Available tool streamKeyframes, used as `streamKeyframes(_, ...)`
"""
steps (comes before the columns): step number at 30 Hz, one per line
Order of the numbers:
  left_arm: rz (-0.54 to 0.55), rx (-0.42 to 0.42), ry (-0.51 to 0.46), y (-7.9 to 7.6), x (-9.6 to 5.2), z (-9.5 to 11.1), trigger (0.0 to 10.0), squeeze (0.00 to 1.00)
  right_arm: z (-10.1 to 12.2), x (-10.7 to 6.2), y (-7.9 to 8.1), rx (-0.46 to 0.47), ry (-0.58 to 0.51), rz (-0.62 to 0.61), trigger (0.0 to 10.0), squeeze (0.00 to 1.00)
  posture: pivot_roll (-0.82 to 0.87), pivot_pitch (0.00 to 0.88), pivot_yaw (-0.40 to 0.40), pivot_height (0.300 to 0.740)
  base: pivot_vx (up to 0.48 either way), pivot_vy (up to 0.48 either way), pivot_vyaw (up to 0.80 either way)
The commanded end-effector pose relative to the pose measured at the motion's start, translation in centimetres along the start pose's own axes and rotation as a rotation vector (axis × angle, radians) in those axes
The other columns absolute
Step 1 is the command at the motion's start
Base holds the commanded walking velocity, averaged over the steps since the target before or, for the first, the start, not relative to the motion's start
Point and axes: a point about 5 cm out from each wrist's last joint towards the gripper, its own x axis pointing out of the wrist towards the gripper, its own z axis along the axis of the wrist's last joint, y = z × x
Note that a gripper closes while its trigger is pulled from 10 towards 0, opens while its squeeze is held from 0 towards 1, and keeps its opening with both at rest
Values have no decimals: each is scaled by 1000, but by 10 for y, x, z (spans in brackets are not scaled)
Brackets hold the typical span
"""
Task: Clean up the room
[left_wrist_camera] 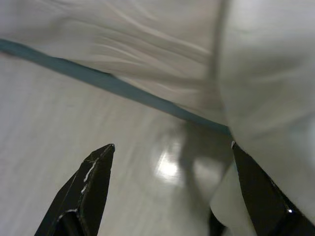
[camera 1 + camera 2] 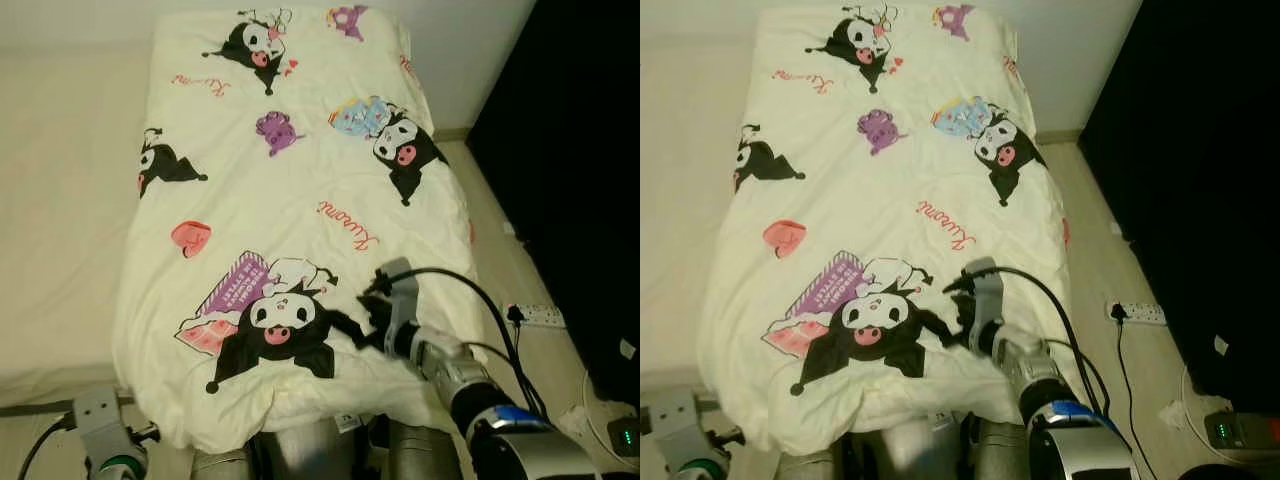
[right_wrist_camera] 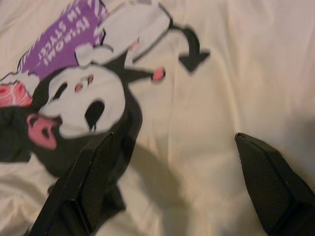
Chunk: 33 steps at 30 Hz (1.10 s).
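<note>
A cream quilt printed with black-and-white cartoon characters, hearts and pink lettering lies spread over the bed. My right gripper is low over the quilt's near right part, beside the big cartoon face, open with nothing between its fingers. My left arm hangs at the bottom left by the bed's corner. Its gripper is open above pale floor, with the bed's hanging cover just beyond.
A bare pale mattress adjoins the quilt on the left. On the floor to the right lie a white power strip with a black cable and a small device with a green light. A dark wall stands on the right.
</note>
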Motion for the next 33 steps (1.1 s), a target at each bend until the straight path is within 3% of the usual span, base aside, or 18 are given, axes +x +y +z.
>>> streamKeyframes(1, 68, -23, 63, 13, -4, -13, 10000, 0, -11, -2, 1, 40, 23, -6, 10000, 0, -35, 94, 48, 645, 0, 0, 0)
streamKeyframes(6, 233, -4, 108, 46, -3, -11, 10000, 0, -17, -6, -1, 61, 38, -10, 10000, 0, -41, 77, 47, 665, 0, 0, 0)
streamKeyframes(13, 315, 54, 192, 65, -7, -19, 10000, 0, -23, -7, 0, 67, 60, -6, 10000, 0, -44, 72, 49, 700, -137, 0, 0)
streamKeyframes(20, 296, 63, 223, 61, -11, -30, 10000, 0, -23, -7, 0, 67, 63, 2, 10000, 0, -48, 72, 49, 720, -469, 0, 0)
streamKeyframes(27, 241, 91, 239, 48, -14, -38, 10000, 0, -24, -9, -2, 64, 71, -2, 10000, 0, -49, 71, 47, 740, 0, 0, 0)
streamKeyframes(31, 157, 176, 258, 32, -15, -44, 10000, 0, -34, -13, -4, 75, 108, -32, 10000, 0, -48, 69, 45, 740, 0, 0, 0)
streamKeyframes(33, 157, 176, 258, 32, -15, -44, 10000, 0, -34, -13, -4, 75, 108, -32, 10000, 0, -48, 69, 45, 740, 0, 0, 0)
